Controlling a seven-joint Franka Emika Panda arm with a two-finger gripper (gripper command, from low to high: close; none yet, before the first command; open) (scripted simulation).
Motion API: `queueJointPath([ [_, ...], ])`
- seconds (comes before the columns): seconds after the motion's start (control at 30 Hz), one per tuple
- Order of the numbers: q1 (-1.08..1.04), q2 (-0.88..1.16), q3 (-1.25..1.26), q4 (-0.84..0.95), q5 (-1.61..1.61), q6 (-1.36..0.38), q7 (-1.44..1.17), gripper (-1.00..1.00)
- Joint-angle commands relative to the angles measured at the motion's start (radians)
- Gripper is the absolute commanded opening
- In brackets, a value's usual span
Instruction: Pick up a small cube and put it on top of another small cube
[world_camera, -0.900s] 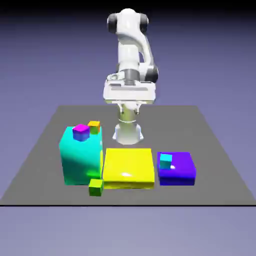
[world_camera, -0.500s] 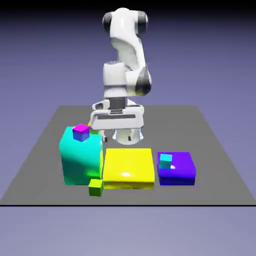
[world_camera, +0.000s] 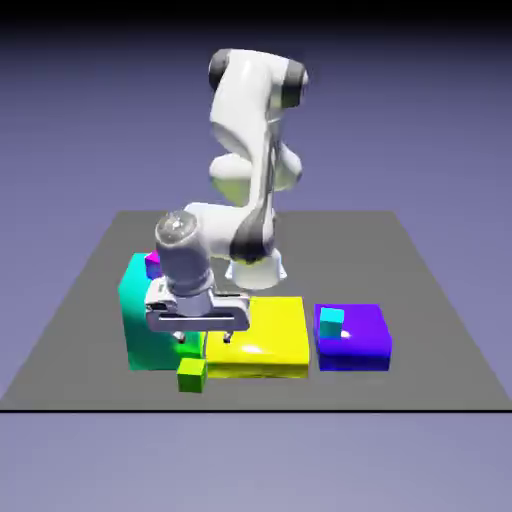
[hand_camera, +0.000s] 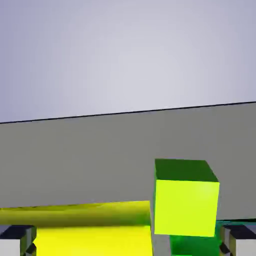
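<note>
The tiny lime-green cube (world_camera: 192, 374) sits on the table at the front, by the seam between the teal and yellow blocks. In the hand view it (hand_camera: 186, 197) appears large, right of the middle. My gripper (world_camera: 205, 341) hangs open just above and behind it, with nothing between its fingers. Both grey fingertips (hand_camera: 14, 241) show at the bottom corners of the hand view, far apart. The tiny light cyan cube (world_camera: 331, 321) rests on the blue block (world_camera: 360, 340) at the exterior view's right.
A tall teal block (world_camera: 145, 320) stands at the exterior view's left, with a tiny magenta cube (world_camera: 152, 263) on top, half hidden by the arm. A flat yellow block (world_camera: 270, 335) lies in the middle, also seen as the yellow block (hand_camera: 90, 232). The orange-yellow cube is hidden.
The arm has swung down and forward toward the exterior view's left, from high over the table's back to low over the teal and yellow blocks. It now hides the orange-yellow cube.
</note>
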Motion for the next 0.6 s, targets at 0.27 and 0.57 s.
queueJointPath([
  [0.27,0.076,0.326,-0.161,0.26,0.081,-0.321,-0.084,0.0],
  [0.57,0.112,0.463,-0.178,0.217,0.145,-0.271,-0.13,-1.0],
])
